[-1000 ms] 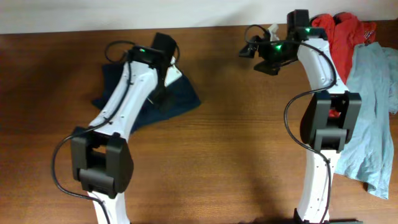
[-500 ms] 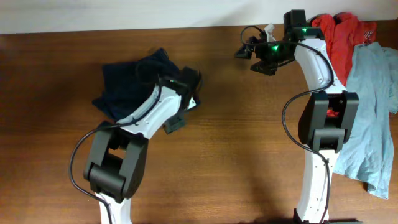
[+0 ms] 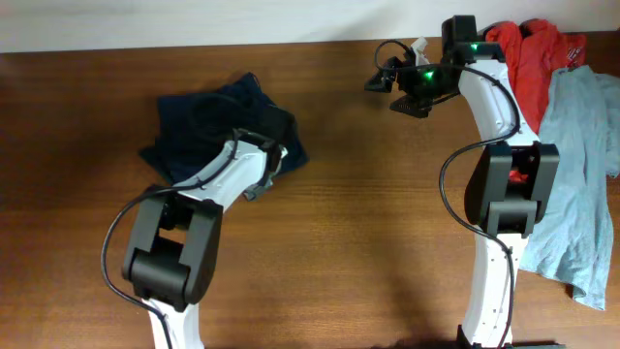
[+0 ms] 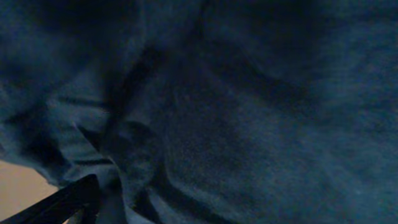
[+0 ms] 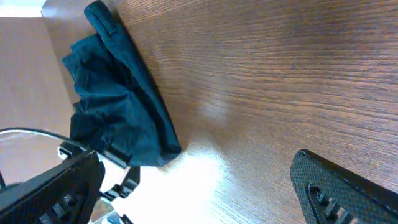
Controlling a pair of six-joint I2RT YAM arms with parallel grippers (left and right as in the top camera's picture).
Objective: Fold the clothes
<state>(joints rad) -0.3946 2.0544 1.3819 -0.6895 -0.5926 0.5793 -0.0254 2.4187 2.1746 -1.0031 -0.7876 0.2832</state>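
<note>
The clothes, a pair of dark navy shorts [image 3: 199,121], lie bunched on the table's left half. My left gripper [image 3: 273,131] hangs low over their right edge. In the left wrist view navy cloth [image 4: 236,106] fills the frame and only one dark finger [image 4: 65,200] shows at the lower left, with nothing pinched; the jaws read as open. My right gripper [image 3: 381,78] is near the back edge, well right of the shorts. Its fingers stand wide apart over bare wood in the right wrist view [image 5: 199,202], where the shorts [image 5: 118,106] lie further off.
A red garment [image 3: 538,53] and a pale blue-grey shirt [image 3: 576,165] lie at the right side, behind and beside the right arm. The brown wooden table [image 3: 368,223] stretches between the arms. A white wall edge runs along the back.
The left arm swung from the shorts' back edge out to the right, then drew in over their right edge. The shorts now lie only partly uncovered. The right arm barely moved.
</note>
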